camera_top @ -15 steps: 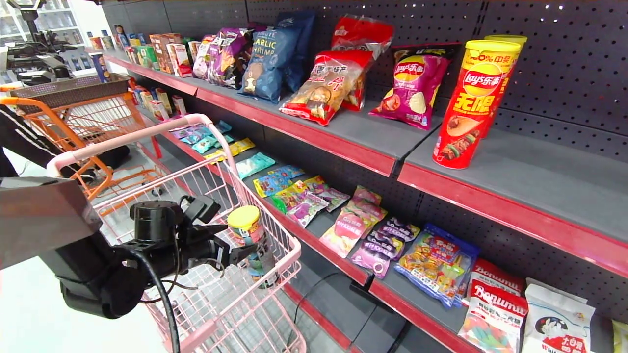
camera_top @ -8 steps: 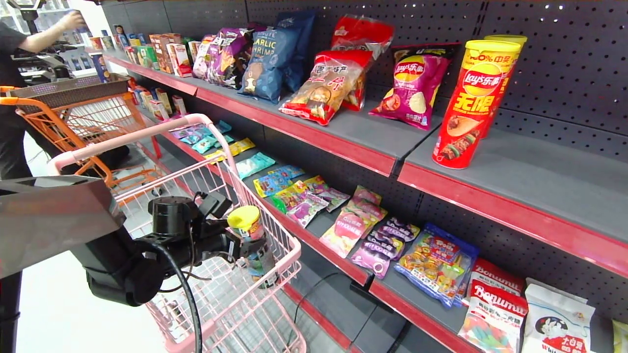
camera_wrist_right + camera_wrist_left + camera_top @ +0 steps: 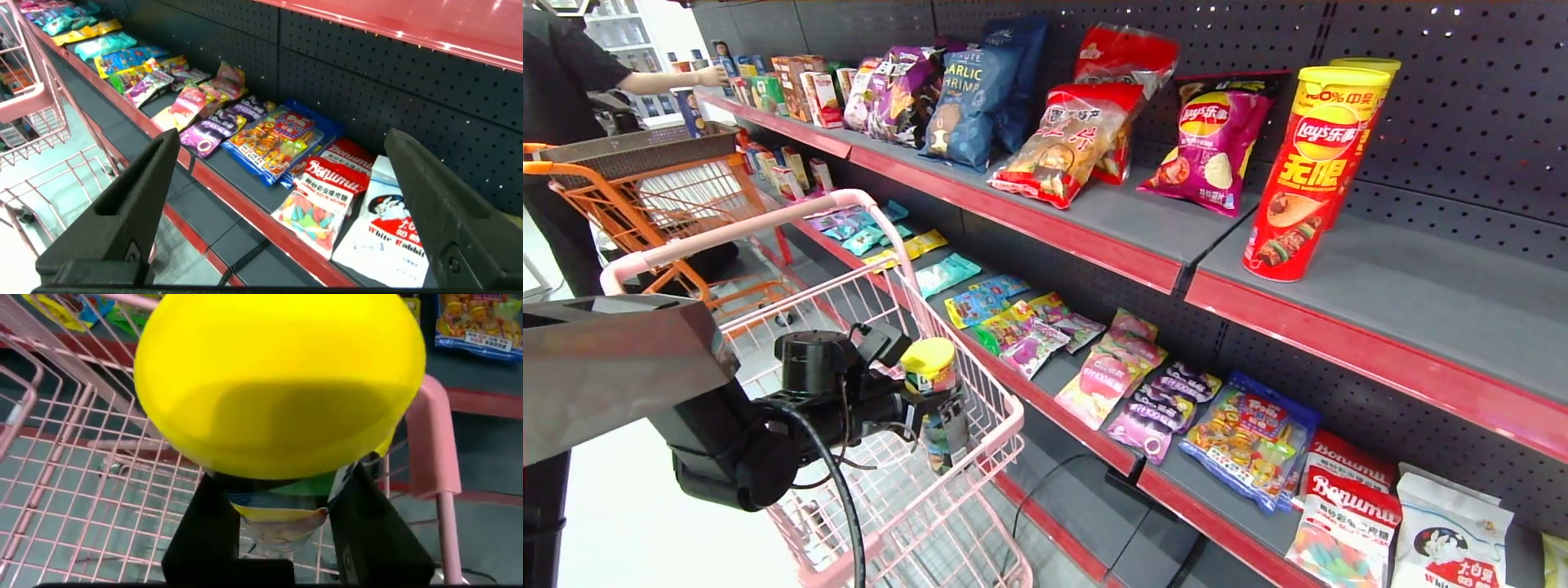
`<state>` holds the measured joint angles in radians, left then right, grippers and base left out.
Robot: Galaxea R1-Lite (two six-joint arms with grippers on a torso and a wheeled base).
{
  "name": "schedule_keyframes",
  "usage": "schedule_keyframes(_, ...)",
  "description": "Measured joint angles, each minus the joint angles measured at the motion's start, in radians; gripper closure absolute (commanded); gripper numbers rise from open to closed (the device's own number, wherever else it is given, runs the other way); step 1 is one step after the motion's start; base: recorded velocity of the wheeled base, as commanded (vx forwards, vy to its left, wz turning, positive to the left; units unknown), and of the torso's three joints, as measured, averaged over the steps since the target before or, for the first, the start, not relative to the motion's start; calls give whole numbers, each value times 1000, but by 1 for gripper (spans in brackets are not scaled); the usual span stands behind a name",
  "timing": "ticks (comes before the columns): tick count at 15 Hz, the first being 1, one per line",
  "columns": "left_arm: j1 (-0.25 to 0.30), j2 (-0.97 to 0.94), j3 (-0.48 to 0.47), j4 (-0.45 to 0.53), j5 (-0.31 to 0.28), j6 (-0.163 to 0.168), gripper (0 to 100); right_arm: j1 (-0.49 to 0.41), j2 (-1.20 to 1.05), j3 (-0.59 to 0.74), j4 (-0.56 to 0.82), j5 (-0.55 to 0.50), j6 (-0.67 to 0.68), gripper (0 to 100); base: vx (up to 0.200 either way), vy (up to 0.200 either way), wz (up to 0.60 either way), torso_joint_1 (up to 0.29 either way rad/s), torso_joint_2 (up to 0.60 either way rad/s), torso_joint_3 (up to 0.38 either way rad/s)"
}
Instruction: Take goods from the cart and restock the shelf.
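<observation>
Left hand (image 3: 921,406): clenched around the yellow-lidded can (image 3: 934,371), which stands upright within the pink cart (image 3: 1009,415).
Right hand (image 3: 282,139): released, fingers spread wide, facing snack bags (image 3: 323,184) on the lower shelf (image 3: 204,214).

In the cart (image 3: 760,227), at the corner nearest the shelves: canister (image 3: 934,365), upright, between the fingers of the left gripper (image 3: 931,404). Right of the cart, lower shelf (image 3: 1086,437) with flat packets (image 3: 1250,437) lying in a row. Above it, upper shelf (image 3: 1421,294): tall tube (image 3: 1307,171) standing, bags (image 3: 1070,143) to its left. Behind the cart, farther left, a second cart (image 3: 678,188).
</observation>
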<state>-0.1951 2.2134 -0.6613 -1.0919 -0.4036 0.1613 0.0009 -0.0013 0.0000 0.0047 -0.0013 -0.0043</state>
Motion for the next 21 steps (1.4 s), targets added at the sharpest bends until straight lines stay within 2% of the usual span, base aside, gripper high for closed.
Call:
schedule_keyframes(2, 13, -63, -2, 23, 7, -6, 100, 0, 0, 0, 0, 0, 1, 0, 0, 0, 0, 0, 0, 0)
schedule_keyframes(4, 36, -170, -17, 150, 9, -17, 100, 0, 0, 0, 0, 0, 1, 0, 0, 0, 0, 0, 0, 0)
schedule_keyframes(6, 64, -355, -53, 363, 9, -29, 100, 0, 0, 0, 0, 0, 1, 0, 0, 0, 0, 0, 0, 0)
schedule_keyframes(11, 136, -993, -113, 914, -2, -51, 100, 0, 0, 0, 0, 0, 1, 0, 0, 0, 0, 0, 0, 0)
schedule_keyframes(12, 147, -1112, -109, 1012, 6, -53, 100, 0, 0, 0, 0, 0, 1, 0, 0, 0, 0, 0, 0, 0)
schedule_keyframes(13, 170, -1221, -92, 1099, 59, -53, 100, 0, 0, 0, 0, 0, 1, 0, 0, 0, 0, 0, 0, 0)
schedule_keyframes(14, 209, -1300, -58, 1099, 123, -54, 100, 0, 0, 0, 0, 0, 1, 0, 0, 0, 0, 0, 0, 0)
schedule_keyframes(15, 240, -1367, 1, 1054, 156, -54, 100, 0, 0, 0, 0, 0, 1, 0, 0, 0, 0, 0, 0, 0)
schedule_keyframes(17, 269, -1506, 111, 1008, 164, -51, 100, 0, 0, 0, 0, 0, 1, 0, 0, 0, 0, 0, 0, 0)
schedule_keyframes(19, 267, -1656, 151, 1102, 133, -49, 100, 0, 0, 0, 0, 0, 1, 0, 0, 0, 0, 95, -298, -173)
schedule_keyframes(20, 264, -1714, 149, 1187, 133, -48, 100, 0, 0, 0, 0, 0, 1, 0, 0, 0, 0, 163, -456, -286)
schedule_keyframes(21, 265, -1756, 133, 1212, 159, -47, 100, 0, 0, 0, 0, 0, 1, 0, 0, 0, 0, 198, -510, -305)
